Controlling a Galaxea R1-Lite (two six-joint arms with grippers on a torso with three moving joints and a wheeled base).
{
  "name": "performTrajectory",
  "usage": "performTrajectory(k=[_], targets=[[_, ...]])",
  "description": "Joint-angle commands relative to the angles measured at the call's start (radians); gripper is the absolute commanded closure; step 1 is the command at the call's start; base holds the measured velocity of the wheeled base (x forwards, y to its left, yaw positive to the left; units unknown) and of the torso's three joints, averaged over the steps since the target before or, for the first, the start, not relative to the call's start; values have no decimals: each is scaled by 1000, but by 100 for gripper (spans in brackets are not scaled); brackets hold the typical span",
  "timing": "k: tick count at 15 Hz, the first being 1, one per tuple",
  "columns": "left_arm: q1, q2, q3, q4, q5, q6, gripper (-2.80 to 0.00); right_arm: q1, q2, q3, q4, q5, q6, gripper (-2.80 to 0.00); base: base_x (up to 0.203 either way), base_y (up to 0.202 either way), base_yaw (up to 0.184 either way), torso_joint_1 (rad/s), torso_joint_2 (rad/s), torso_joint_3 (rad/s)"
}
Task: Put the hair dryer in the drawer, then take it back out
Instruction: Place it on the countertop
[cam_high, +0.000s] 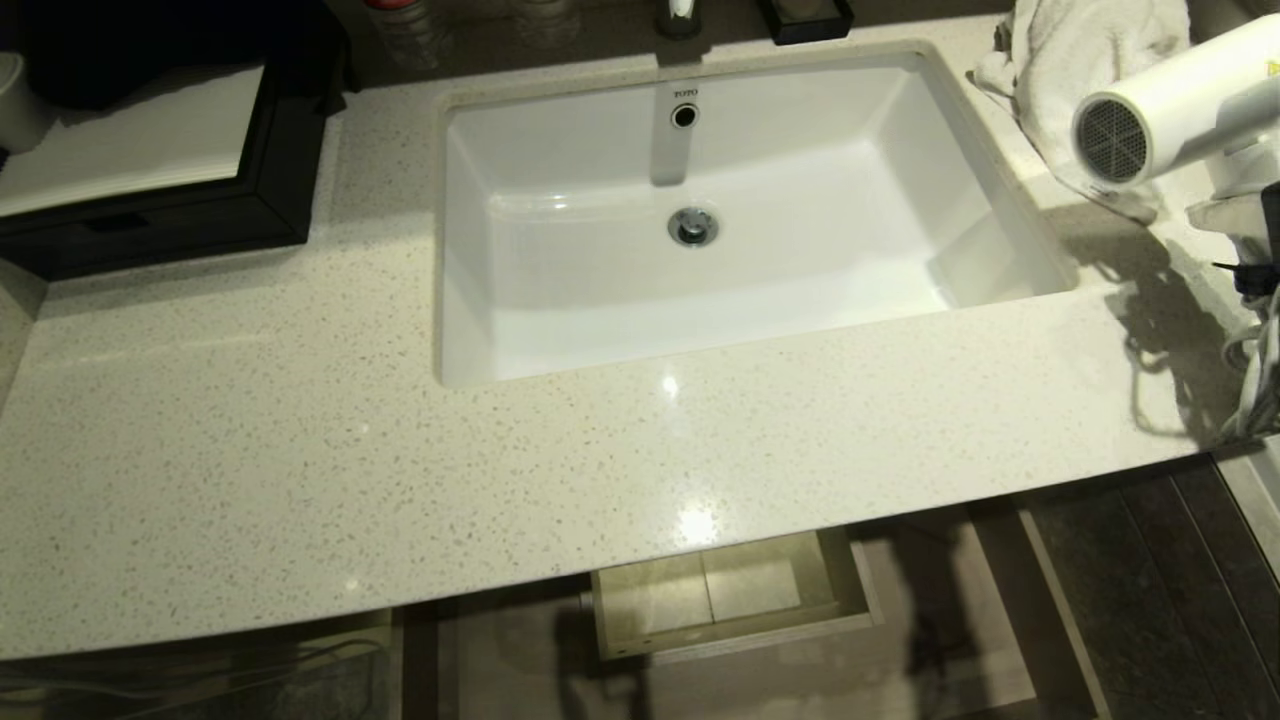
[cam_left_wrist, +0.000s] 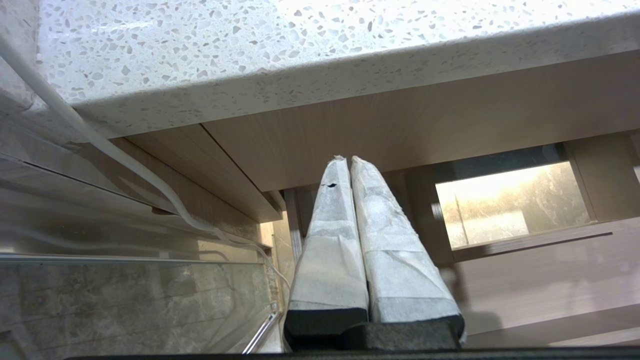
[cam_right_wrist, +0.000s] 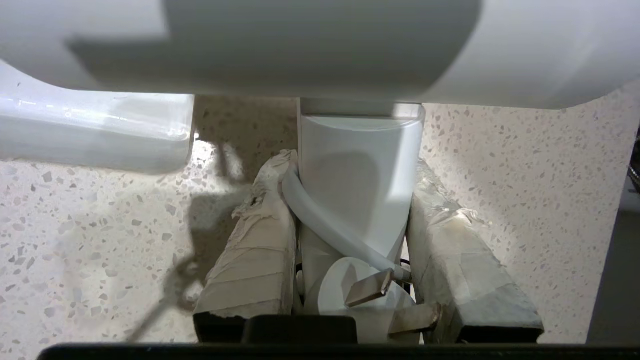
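Tape-wrapped fingers (cam_right_wrist: 250, 260) of the right gripper (cam_right_wrist: 357, 200) are clamped on the handle of the white hair dryer (cam_high: 1160, 110), with a loop of its cord (cam_right_wrist: 330, 225) and the plug pinched between them. The dryer is held above the right end of the speckled bench (cam_high: 400, 450), its grey grille turned toward the sink (cam_high: 760, 300), just beside a white towel (cam_high: 1080, 50). Below the bench edge, the drawer (cam_high: 730, 600) is seen pulled open. The left gripper (cam_left_wrist: 345, 160) is parked under the bench, fingers pressed together, empty.

Bright overhead light glares on the countertop (cam_high: 300, 450), casting sharp shadows.
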Motion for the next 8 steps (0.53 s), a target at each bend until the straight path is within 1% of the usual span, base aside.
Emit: performTrajectory(k=[1, 3, 7, 8], targets=[[0, 0, 2, 0, 0, -1, 0, 1, 28, -17, 4, 0, -6, 0, 0, 0, 0, 0, 0, 0], [0, -1, 2, 0, 0, -1, 0, 1, 43, -19, 5, 1, -26, 0, 0, 0, 0, 0, 0, 0], [0, 0, 2, 0, 0, -1, 0, -1, 70, -26, 11, 9, -96, 0, 0, 0, 0, 0, 0, 0], [0, -1, 2, 0, 0, -1, 0, -1, 78, -36, 11, 38, -96, 0, 0, 0, 0, 0, 0, 0]])
